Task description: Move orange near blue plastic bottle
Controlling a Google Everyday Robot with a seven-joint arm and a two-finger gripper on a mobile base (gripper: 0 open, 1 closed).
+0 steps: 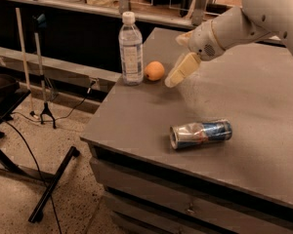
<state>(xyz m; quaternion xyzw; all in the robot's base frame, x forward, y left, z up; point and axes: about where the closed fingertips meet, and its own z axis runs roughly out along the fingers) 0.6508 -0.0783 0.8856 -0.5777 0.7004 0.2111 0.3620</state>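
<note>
My gripper (178, 62) is above the rear part of the grey table (263, 96), just to the right of the orange (154, 70) and clear of it. My jaws are apart and hold nothing. The orange rests on the table surface, just beside the base of the blue plastic bottle (131, 50), on its right side. The bottle stands upright near the left edge. A crushed can (201, 133) lies on its side near the front edge, well apart from both.
</note>
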